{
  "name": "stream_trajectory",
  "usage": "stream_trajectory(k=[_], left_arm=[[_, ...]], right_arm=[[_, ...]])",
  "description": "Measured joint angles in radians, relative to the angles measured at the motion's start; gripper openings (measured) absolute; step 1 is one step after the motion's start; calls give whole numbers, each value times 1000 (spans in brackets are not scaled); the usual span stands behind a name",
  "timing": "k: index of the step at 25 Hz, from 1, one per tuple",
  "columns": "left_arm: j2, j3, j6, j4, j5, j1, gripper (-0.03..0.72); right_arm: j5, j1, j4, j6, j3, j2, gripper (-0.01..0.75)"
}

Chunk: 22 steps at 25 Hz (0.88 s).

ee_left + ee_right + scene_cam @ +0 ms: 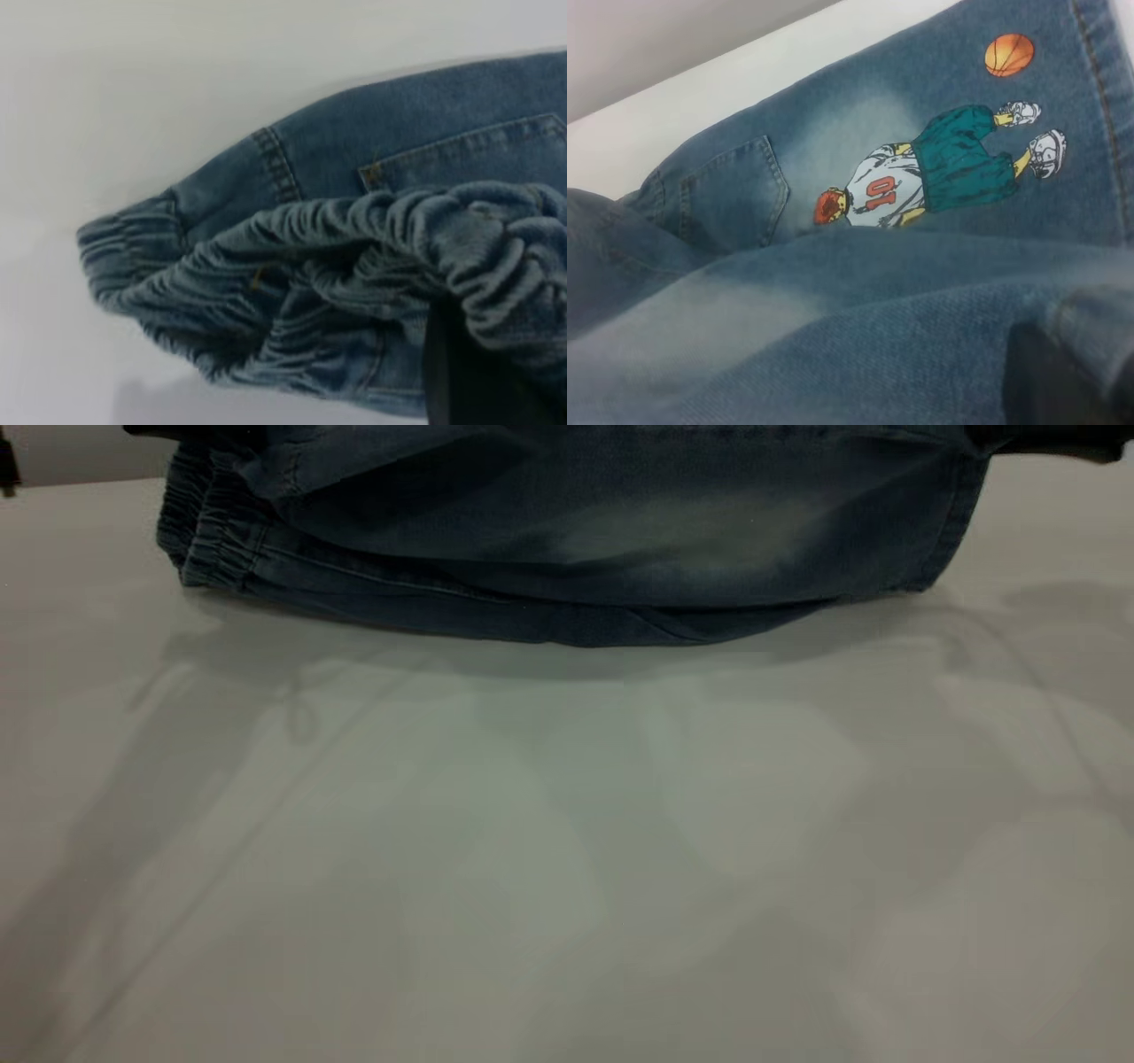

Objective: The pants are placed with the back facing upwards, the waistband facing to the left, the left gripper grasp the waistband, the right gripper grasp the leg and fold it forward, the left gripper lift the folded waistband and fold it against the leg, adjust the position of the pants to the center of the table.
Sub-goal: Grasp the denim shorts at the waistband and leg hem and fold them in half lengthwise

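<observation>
Open table in front of the pants

The table (567, 868) lies bare before the pants (576, 540), which fill its far edge

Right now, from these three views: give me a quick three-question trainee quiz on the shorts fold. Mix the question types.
1. True or false: the pants lie flat with both legs spread open on the table.
2. Multiple choice: in the left wrist view, the left tool is at which part? A) a leg hem B) the gathered waistband C) a patch pocket
3. Fill in: the cartoon player visible in the right wrist view wears the number ____.

Key:
1. False; the plain leg with its pale patch is raised over the other.
2. B
3. 10
</observation>
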Motion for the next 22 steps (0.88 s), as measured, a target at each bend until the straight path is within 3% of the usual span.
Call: stream_trajectory(k=[16,22], left_arm=[[141,-226,0,1,7,0,142],[209,-285,-3,2,-13,1,142]], right_arm=[[-11,91,-9,69,-334,253,15],[-109,89,-10,72,-392,277,15]])
